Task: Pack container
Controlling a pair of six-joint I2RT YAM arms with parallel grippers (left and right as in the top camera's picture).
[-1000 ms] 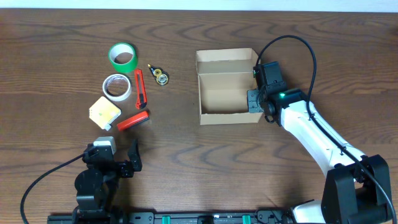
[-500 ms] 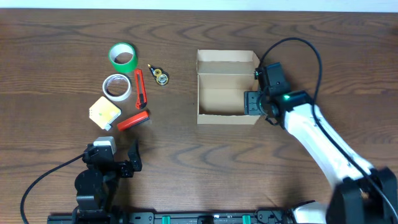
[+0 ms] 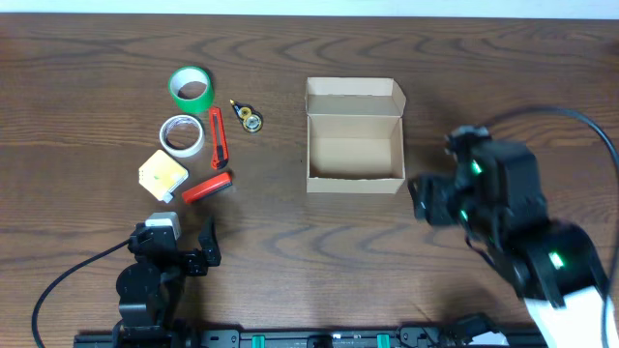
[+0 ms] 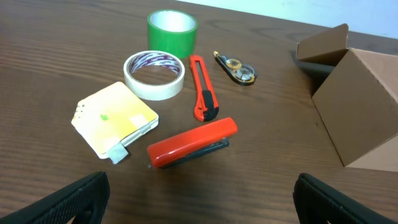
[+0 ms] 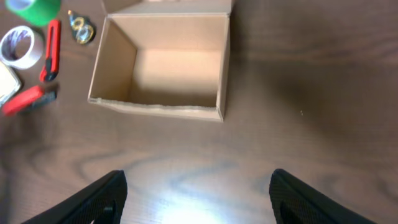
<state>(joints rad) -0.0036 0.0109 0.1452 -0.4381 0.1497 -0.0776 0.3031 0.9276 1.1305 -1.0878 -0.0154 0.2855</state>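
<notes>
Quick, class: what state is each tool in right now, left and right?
Left tool: open, holding nothing.
Right tool: open, holding nothing.

I find no legible text, number, brand or sign in any view. The inner core of the white tape roll [image 4: 155, 92] carries purple print, too small for me to read. The visible faces of the container [image 3: 354, 97] are plain cardboard. The yellow pad [image 4: 115, 115] shows one small green spot, not a character.
</notes>
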